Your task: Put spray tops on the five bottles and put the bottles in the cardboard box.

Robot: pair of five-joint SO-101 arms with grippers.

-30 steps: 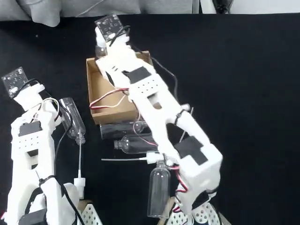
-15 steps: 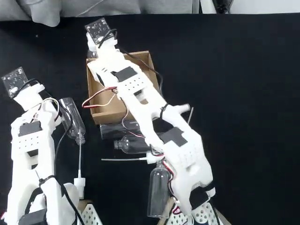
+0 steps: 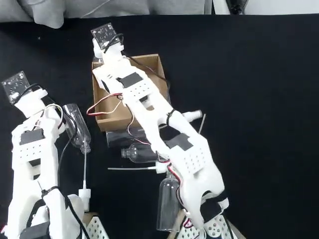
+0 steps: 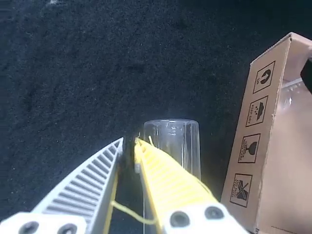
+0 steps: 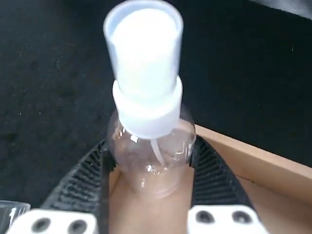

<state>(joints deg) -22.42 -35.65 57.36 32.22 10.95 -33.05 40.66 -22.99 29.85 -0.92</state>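
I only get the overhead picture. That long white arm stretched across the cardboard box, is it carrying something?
Observer: Yes. The right arm's fingers are clamped on a clear bottle with its white spray top already on, over the cardboard box.
Visitor: And the arm on the left, does it hold the bottle lying beside it?
Observer: No. The left arm's fingers are shut on nothing; that lying bottle sits just beside the yellow finger.

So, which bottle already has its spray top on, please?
The bottle in the right tool at the cardboard box: it wears a white spray top; lying bottles with visible necks are bare.
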